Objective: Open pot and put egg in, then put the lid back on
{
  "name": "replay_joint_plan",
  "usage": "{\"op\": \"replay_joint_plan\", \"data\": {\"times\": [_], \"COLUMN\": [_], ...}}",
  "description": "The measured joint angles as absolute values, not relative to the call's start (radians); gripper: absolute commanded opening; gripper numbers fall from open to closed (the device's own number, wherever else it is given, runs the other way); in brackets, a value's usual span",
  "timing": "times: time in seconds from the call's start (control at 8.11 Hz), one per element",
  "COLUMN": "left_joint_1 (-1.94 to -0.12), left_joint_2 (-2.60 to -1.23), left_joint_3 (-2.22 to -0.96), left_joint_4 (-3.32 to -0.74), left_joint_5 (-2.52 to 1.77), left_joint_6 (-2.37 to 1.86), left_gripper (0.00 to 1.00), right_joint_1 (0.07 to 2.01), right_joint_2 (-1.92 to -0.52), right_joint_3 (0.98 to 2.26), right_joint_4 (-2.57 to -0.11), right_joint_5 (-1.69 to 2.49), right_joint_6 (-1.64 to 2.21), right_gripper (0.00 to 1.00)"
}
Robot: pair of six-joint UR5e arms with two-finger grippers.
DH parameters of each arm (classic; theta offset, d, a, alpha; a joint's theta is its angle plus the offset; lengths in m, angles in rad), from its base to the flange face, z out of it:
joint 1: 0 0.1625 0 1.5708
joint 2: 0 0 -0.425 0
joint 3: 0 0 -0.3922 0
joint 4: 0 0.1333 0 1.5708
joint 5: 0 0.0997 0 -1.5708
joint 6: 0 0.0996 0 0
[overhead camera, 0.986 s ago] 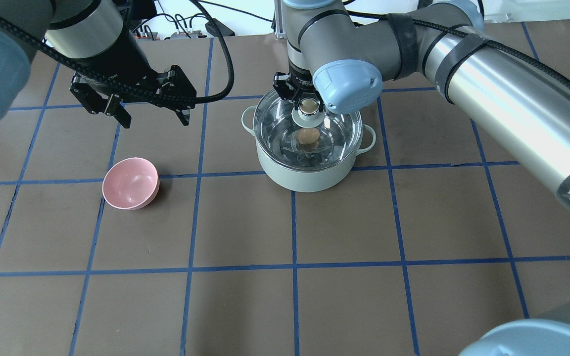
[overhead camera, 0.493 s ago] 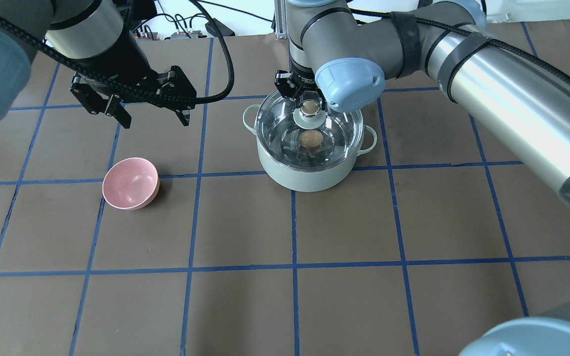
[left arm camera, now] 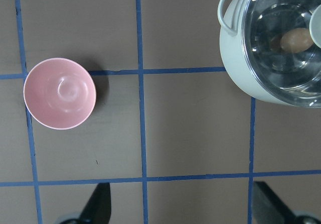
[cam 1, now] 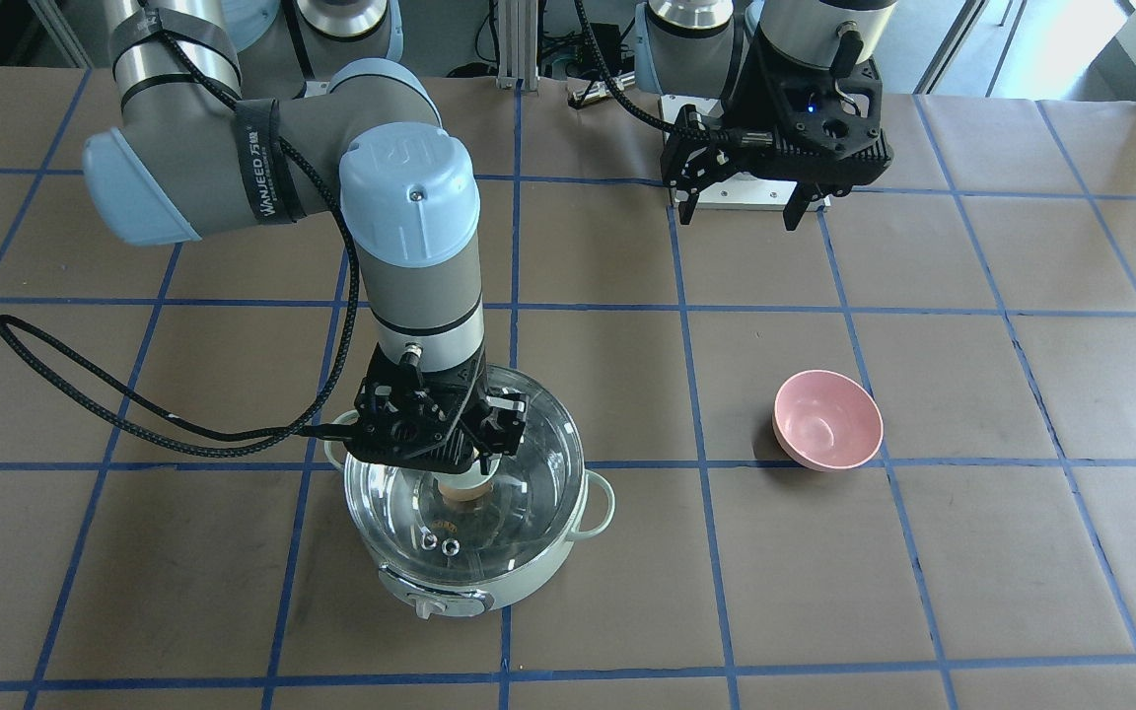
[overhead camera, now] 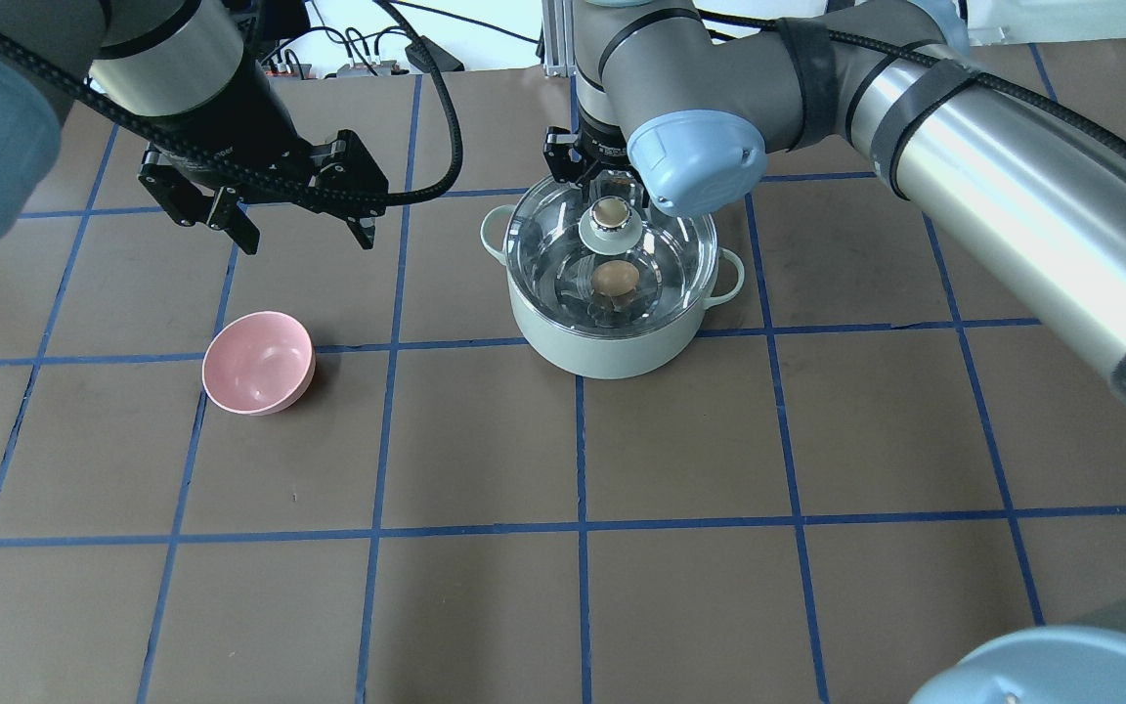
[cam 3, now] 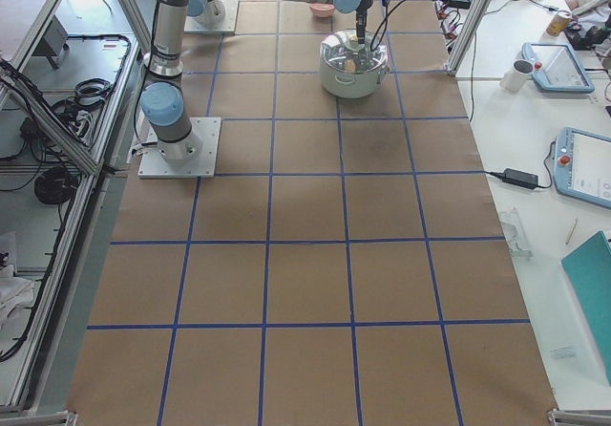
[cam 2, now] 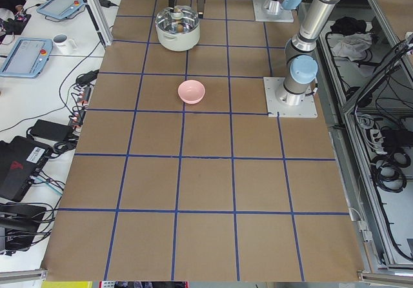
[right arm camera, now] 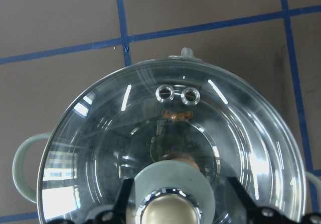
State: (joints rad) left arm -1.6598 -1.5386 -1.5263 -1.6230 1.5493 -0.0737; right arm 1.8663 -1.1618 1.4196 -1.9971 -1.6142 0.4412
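front view: the right hand (cam 1: 460, 461) hangs directly over the lid (cam 1: 529, 463), which sits flat on the pot (cam 1: 529, 582). the left hand (cam 1: 738, 212) hovers well apart, spread and empty, above the counter (cam 1: 923, 592), with the pink bowl (cam 1: 827, 419) nearer the camera.

overhead: the egg (overhead camera: 615, 278) lies inside the pot, seen through the glass, just beside the knob (overhead camera: 610, 210).

left wrist: both fingers (left arm camera: 98, 206) are wide apart, bowl and pot below them.

right wrist: the right hand is spread, one finger either side of the knob with a gap at each; two steam holes (right arm camera: 176, 94) show.
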Motion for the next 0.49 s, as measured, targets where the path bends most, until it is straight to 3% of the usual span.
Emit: {"op": "replay_joint_plan", "data": {"times": [0.25,0.37,0.49], "left_joint_1": [-1.66,-1.66,-1.66], "left_joint_2": [-1.539,-1.539,-1.539], "left_joint_3": [-1.526,-1.526,-1.526], "left_joint_4": [-1.623,-1.623,-1.623], "left_joint_5": [1.549,1.549,1.549], "left_joint_6": [-0.074,-0.073,-0.073], "left_gripper": [1.0,1.0,1.0], "right_joint_1": [1.809,1.76,1.703], "right_joint_2": [-1.209,-1.26,-1.318], "right_joint_3": [1.414,1.413,1.414], "right_joint_4": [-1.971,-1.911,-1.83], "right_joint_5": [-1.587,-1.564,-1.551], "right_joint_6": [0.367,0.289,0.194], "right_gripper": [0.84,1.0,1.0]}}
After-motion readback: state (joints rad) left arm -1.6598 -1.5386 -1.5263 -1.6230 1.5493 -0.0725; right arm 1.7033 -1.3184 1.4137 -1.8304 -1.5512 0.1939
